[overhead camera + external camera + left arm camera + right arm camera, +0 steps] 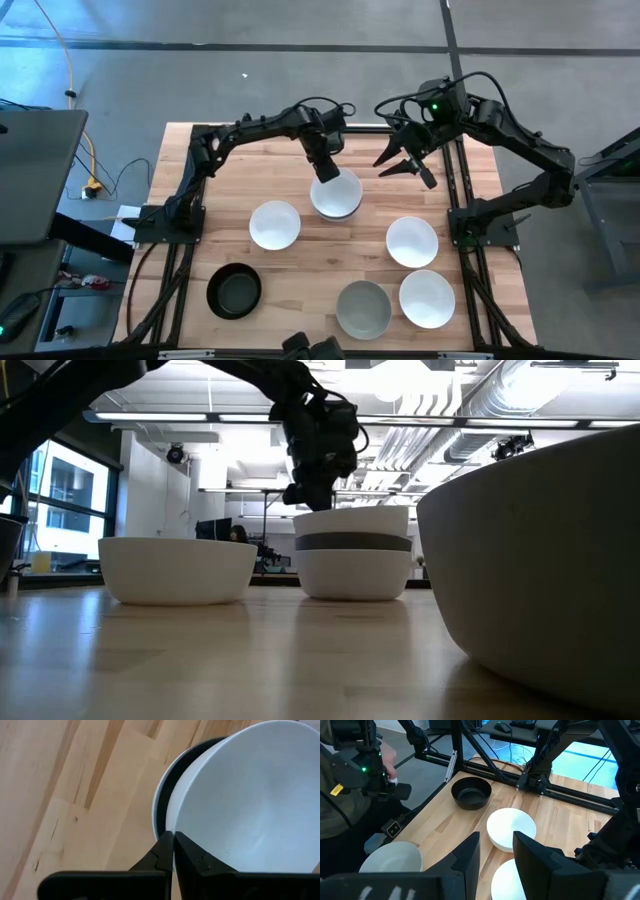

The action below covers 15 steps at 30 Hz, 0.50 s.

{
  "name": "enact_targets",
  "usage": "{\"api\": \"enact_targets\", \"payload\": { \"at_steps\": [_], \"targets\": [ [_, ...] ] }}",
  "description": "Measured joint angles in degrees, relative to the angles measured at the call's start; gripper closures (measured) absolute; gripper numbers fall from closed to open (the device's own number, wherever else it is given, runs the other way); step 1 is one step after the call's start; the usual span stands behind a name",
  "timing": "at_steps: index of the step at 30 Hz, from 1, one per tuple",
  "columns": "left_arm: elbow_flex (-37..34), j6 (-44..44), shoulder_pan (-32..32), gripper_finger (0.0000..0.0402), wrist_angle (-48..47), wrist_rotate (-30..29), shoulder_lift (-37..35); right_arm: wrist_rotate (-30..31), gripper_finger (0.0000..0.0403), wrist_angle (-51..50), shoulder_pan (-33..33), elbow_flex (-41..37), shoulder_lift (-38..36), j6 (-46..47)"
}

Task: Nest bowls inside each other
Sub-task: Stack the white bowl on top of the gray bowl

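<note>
Pinching the rim of the top white bowl (pixel 336 190), the left pincer (pixel 325 170) hung over the stack (pixel 352 552) just past the centre of the surface (pixel 300 290) toward twelve o'clock; its fingers were pressed together on that rim. The stack showed white over grey over white. The right pincer (pixel 405 160) waited spread at about one o'clock. Loose bowls lay around: a white bowl (pixel 274 224) toward nine, the black bowl (pixel 234 291) at seven, a grey bowl (pixel 363 308) at six, two white ones (pixel 412 241) toward four. Judging by this, seating the held bowl was the step in hand; next would come release and fetching another.
</note>
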Motion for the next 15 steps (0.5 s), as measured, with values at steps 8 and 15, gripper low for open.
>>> {"api": "enact_targets", "payload": {
  "at_steps": [8, 15],
  "targets": [
    [0.0, 0.0, -1.0, 0.0401, -0.9, 0.1, 3.9, -0.3, 0.0293, 0.0, 0.0, 0.0, 0.0, 0.0],
    [0.0, 1.0, -1.2, 0.0401, -0.6, 1.9, 5.7, -1.8, 0.0293, -0.4, 0.0, 0.0, 0.0, 0.0]
  ]
}}
